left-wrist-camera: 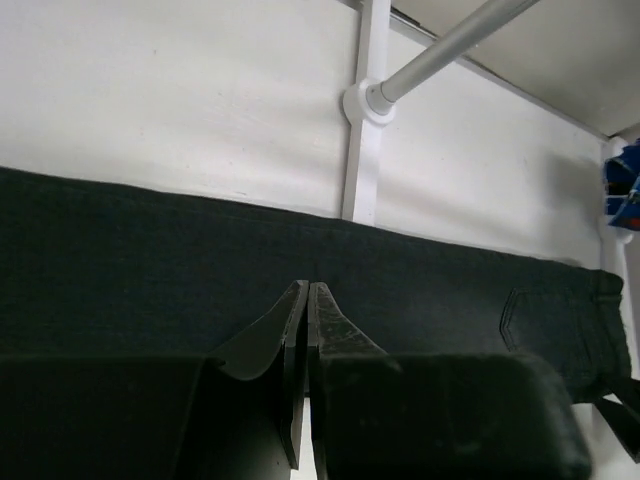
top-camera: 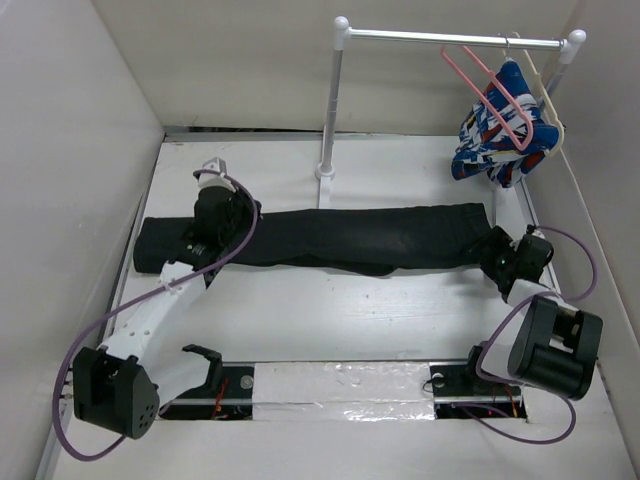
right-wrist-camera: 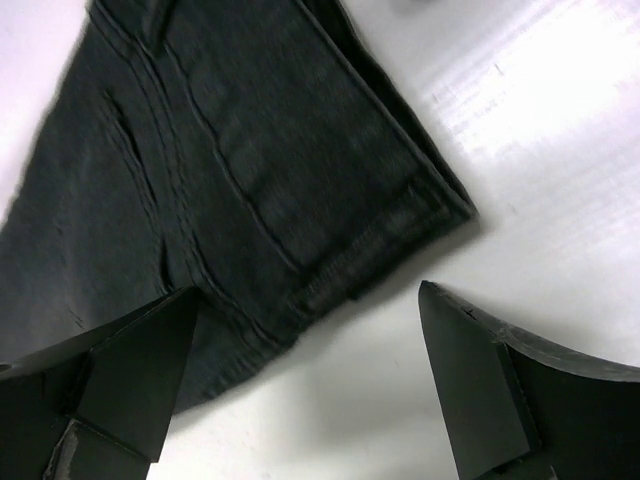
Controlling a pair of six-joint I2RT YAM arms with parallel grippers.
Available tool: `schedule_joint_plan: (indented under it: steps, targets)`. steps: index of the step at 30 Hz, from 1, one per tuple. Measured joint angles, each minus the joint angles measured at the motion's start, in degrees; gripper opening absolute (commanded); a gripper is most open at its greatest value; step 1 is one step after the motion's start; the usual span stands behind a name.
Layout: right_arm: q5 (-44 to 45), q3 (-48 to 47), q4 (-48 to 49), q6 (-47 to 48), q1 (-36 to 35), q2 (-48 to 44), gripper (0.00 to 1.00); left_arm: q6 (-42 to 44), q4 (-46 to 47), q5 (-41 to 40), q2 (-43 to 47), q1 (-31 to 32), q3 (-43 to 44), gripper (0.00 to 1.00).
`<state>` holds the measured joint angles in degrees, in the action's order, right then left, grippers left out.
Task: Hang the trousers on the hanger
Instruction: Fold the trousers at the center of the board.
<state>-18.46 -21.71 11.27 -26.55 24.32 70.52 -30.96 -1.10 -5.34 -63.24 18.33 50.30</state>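
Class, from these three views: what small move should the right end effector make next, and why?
Probably lower and close on the waistband. The right end effector is open above that edge of the trousers, which lie flat on the table, ungripped there; the hanger hangs on the rail.

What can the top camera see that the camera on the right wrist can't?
Only the top camera shows the rail, with the pink hanger and a colourful garment hanging from it, plus the trousers at full length. Only the right wrist camera shows, up close, a corner of the trousers' waist end and a pocket seam, with the right gripper open just before it. Both show the black trousers lying on the white table.
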Motion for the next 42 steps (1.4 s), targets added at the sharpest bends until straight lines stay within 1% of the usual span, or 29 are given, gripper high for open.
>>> schedule_joint_plan:
  steps: [2,3,4,5,6,7,9,10,12,14,16,19,23,24,26,28,31,36,39,42]
  targets:
    - [-0.5,-1.0,3.0,-1.7,0.0,3.0,0.94,-1.7,3.3,1.0,1.7,-0.2,-4.9,0.0]
    - [-0.6,-1.3,4.2,-2.5,0.0,4.2,0.9,-2.3,4.5,1.5,1.7,-0.4,-6.8,0.0]
    - [-0.6,-1.5,5.5,-3.2,0.0,5.1,0.83,-2.9,5.4,2.0,1.4,-0.4,-8.6,0.0]
    - [-0.6,-1.5,6.8,-3.8,0.0,6.1,0.73,-3.5,6.4,2.4,1.0,-0.5,-10.2,0.0]
    - [-0.5,-1.5,7.7,-4.4,0.0,6.9,0.51,-3.9,7.0,3.3,0.8,-0.5,-11.6,0.0]
    - [-0.6,-1.5,8.3,-4.7,0.0,7.5,0.34,-4.2,7.5,3.8,0.7,-0.5,-12.7,0.0]
    - [-0.5,-1.2,10.0,-5.4,-0.1,7.9,0.09,-4.8,8.9,4.8,0.9,-0.4,-14.6,0.0]
    - [-0.5,-0.7,10.7,-5.5,-0.3,7.5,0.05,-5.0,9.4,5.1,0.9,-0.4,-15.1,0.0]
    - [0.5,0.4,11.2,-5.0,-1.4,5.4,0.0,-5.3,10.3,5.3,1.3,-0.4,-15.6,0.0]
    - [2.4,1.7,10.7,-3.7,-3.3,2.1,0.0,-5.5,11.5,5.5,2.3,-0.4,-15.8,0.0]
    - [4.5,3.4,9.7,-2.1,-9.4,-5.4,0.0,-5.6,12.8,5.5,3.4,-0.4,-16.0,0.0]
    - [7.8,3.8,5.9,0.0,-22.5,-16.4,0.0,-5.7,14.8,4.5,4.2,1.0,-16.0,0.0]
    - [14.2,2.6,-1.5,1.7,-42.5,-28.6,0.0,-5.6,15.8,-0.2,1.8,7.9,-15.9,0.0]
    - [16.1,1.4,-4.3,2.2,-46.6,-30.4,0.0,-5.6,15.8,-1.6,0.2,9.7,-15.8,0.0]
    - [19.6,-1.6,-9.6,2.9,-51.8,-33.0,0.0,-5.6,15.7,-3.2,-3.1,12.4,-15.6,0.0]
    - [23.4,-6.0,-15.5,4.3,-54.7,-34.6,0.0,-5.8,15.2,-4.4,-5.4,13.1,-15.8,0.0]
    - [28.3,-13.8,-22.1,6.6,-56.2,-35.4,0.0,-6.4,16.0,-5.7,-5.8,13.1,-17.5,0.0]
    - [33.6,-24.7,-26.4,10.2,-55.8,-36.0,0.0,-7.9,18.0,-6.2,-5.5,14.0,-21.6,0.0]
    - [34.5,-28.2,-27.2,12.1,-54.6,-36.1,0.0,-9.5,19.8,-6.2,-5.9,17.2,-23.3,0.0]
    - [34.6,-30.6,-28.5,13.5,-53.3,-35.9,0.0,-11.5,22.4,-6.5,-8.6,22.8,-23.6,0.0]
